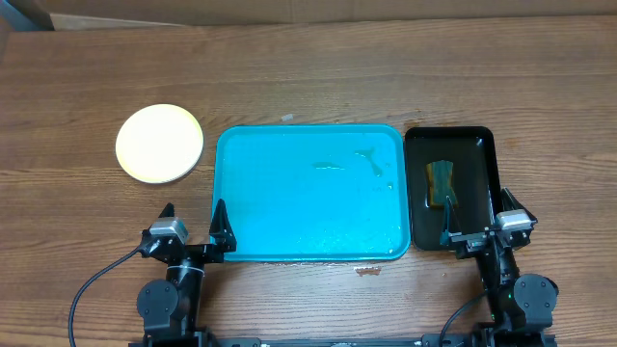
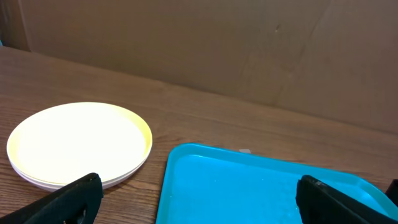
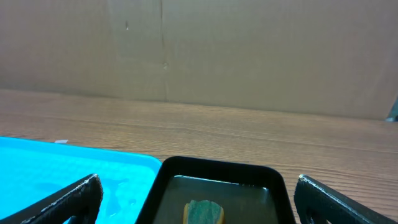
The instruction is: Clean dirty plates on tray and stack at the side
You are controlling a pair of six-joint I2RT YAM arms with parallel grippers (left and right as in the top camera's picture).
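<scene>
The left fingers (image 2: 68, 200) are spread wide and hold nothing, one tip over the near left corner of the tray (image 1: 289, 212). The right fingers (image 3: 65, 202) are equally wide and empty, straddling the black tray (image 1: 477, 145). Farther left, the stacked plates (image 1: 159, 144) lie on the desk (image 1: 318, 72).

— What do the arms look like?
— Matte black. The left gripper (image 1: 193, 216) and right gripper (image 1: 477, 219) each have two pointed black fingers (image 1: 222, 222), with a silver-grey block (image 1: 166, 229) behind them.
— Any wiring?
— A black cable (image 1: 92, 286) loops from behind each gripper, past round joint housings (image 1: 157, 301).
</scene>
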